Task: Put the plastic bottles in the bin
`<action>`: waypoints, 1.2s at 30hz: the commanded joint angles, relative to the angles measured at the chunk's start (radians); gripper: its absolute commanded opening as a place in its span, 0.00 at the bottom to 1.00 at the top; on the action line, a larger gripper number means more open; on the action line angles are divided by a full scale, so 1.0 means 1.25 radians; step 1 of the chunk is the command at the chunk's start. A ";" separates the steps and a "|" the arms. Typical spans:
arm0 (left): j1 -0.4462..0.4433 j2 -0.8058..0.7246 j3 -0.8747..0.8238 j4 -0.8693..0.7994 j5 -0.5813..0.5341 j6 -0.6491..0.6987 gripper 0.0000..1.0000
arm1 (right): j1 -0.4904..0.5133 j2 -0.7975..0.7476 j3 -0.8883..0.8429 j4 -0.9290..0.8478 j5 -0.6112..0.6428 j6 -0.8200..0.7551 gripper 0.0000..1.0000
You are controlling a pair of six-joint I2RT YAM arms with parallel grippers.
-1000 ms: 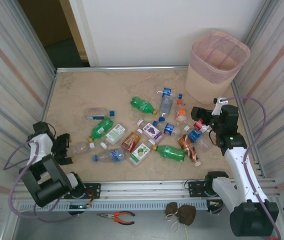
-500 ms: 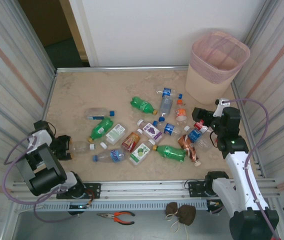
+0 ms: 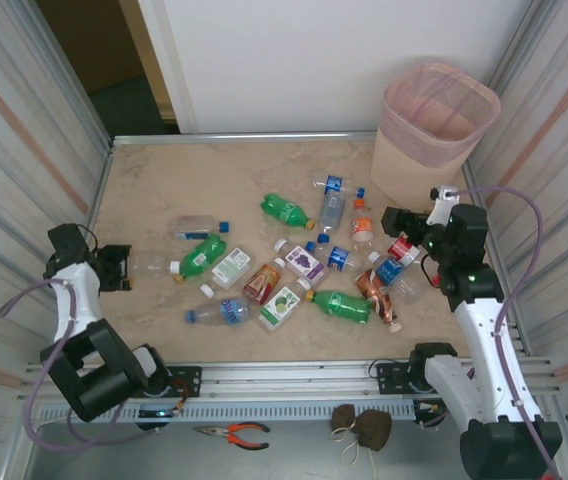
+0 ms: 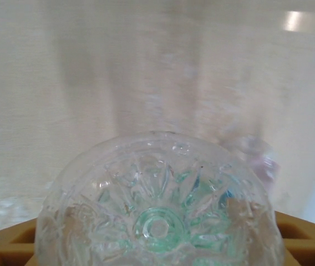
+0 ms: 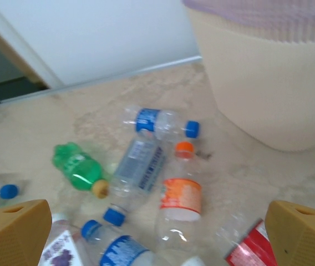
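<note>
Fingers of the left gripper (image 3: 120, 266) clamp the base of a clear plastic bottle (image 3: 154, 265), far left of the pale pink tapered plastic bin (image 3: 434, 140). Nearer the bin, the right gripper (image 3: 397, 222) hangs with jaws wide apart, holding nothing, over scattered small plastic bottles (image 3: 304, 262).

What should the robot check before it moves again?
1. Clear bottle between the left gripper's fingers: ok, its base sits there in the left wrist view.
2. Grip tight enough to carry: cannot tell.
3. Bin upright with its top open: ok.
4. Right gripper open and holding nothing: ok.
5. Way to the bin free: cannot tell; the right gripper hangs close beside it.
</note>
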 commanded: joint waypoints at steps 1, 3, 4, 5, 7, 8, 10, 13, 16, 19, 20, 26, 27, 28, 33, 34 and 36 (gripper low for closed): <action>0.008 -0.042 0.021 0.099 0.107 0.044 0.46 | 0.017 0.018 0.049 0.003 -0.131 -0.045 0.98; 0.002 -0.059 0.020 0.144 0.146 0.049 0.42 | 0.031 0.030 0.070 0.011 -0.172 -0.053 0.97; -0.004 -0.066 0.018 0.174 0.168 0.055 0.40 | 0.043 0.037 0.082 0.013 -0.193 -0.061 0.97; -0.014 -0.074 0.018 0.203 0.184 0.063 0.39 | 0.055 0.044 0.092 0.013 -0.206 -0.071 0.97; -0.041 -0.089 0.017 0.267 0.219 0.079 0.35 | 0.088 0.059 0.115 0.012 -0.219 -0.097 0.97; -0.058 -0.100 0.011 0.312 0.239 0.082 0.34 | 0.110 0.066 0.125 0.011 -0.220 -0.113 0.98; -0.096 -0.120 -0.001 0.389 0.252 0.075 0.34 | 0.149 0.081 0.141 0.011 -0.220 -0.134 0.98; -0.171 -0.130 0.011 0.484 0.282 0.114 0.34 | 0.195 0.115 0.164 0.021 -0.230 -0.136 0.98; -0.261 -0.112 0.078 0.486 0.323 0.219 0.35 | 0.238 0.147 0.188 0.032 -0.249 -0.127 0.98; -0.356 -0.093 0.131 0.502 0.336 0.299 0.35 | 0.284 0.178 0.204 0.057 -0.267 -0.123 0.98; -0.387 -0.088 0.142 0.526 0.348 0.317 0.36 | 0.300 0.187 0.206 0.068 -0.280 -0.124 0.98; -0.560 -0.080 0.206 0.606 0.380 0.481 0.38 | 0.386 0.224 0.243 0.096 -0.347 -0.141 0.98; -0.588 -0.081 0.214 0.610 0.381 0.510 0.38 | 0.400 0.227 0.249 0.104 -0.357 -0.144 0.99; -0.607 -0.082 0.221 0.617 0.381 0.530 0.38 | 0.410 0.228 0.251 0.115 -0.366 -0.146 0.99; -0.704 -0.073 0.263 0.644 0.436 0.603 0.41 | 0.465 0.234 0.268 0.170 -0.421 -0.143 0.99; -0.719 -0.069 0.274 0.639 0.444 0.613 0.41 | 0.475 0.235 0.275 0.171 -0.430 -0.146 0.99; -0.754 -0.062 0.297 0.628 0.466 0.634 0.41 | 0.499 0.241 0.297 0.169 -0.439 -0.155 0.99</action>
